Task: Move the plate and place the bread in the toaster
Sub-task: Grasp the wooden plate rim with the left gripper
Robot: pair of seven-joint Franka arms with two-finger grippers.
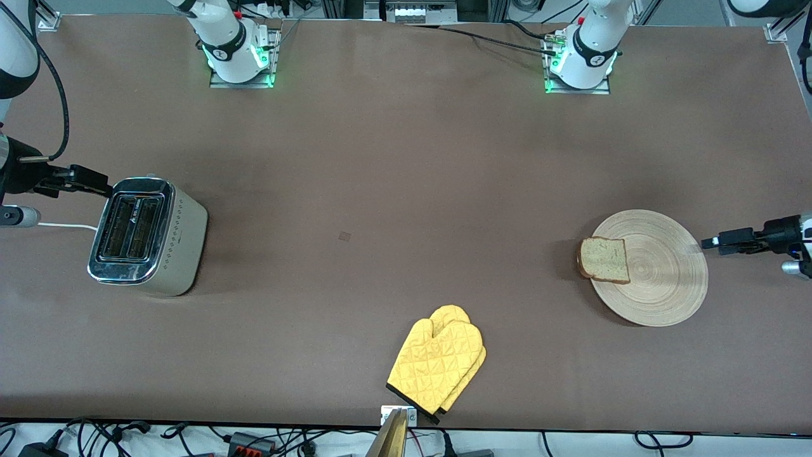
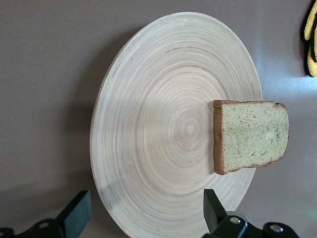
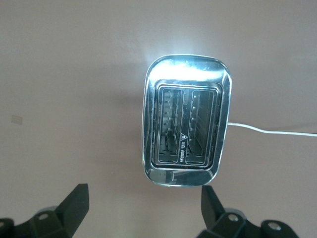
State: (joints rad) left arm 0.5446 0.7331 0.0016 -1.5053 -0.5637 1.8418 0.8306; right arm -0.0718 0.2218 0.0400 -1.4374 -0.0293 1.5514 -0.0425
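You've got the bread (image 1: 604, 259) on the plate (image 1: 666, 279), overhanging its rim toward the toaster (image 1: 147, 236), which is well apart from the plate at the right arm's end. Left gripper (image 1: 709, 242) just beside plate, jaws apart, empty. Right gripper (image 1: 101, 186) at toaster's edge, jaws apart. Mitt (image 1: 438, 360) nearer camera than plate.

Between the boxy chrome-topped toaster (image 1: 148, 236) and the round light-wood plate (image 1: 666, 279), only a yellow quilted oven mitt (image 1: 438, 365) lies on the brown bench (image 1: 406, 158).

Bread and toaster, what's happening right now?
Left gripper open beside round light-wood plate. Right gripper open by chrome-topped beige toaster. Pale brown bread slice on plate edge, untouched. Yellow quilted oven mitt off path.
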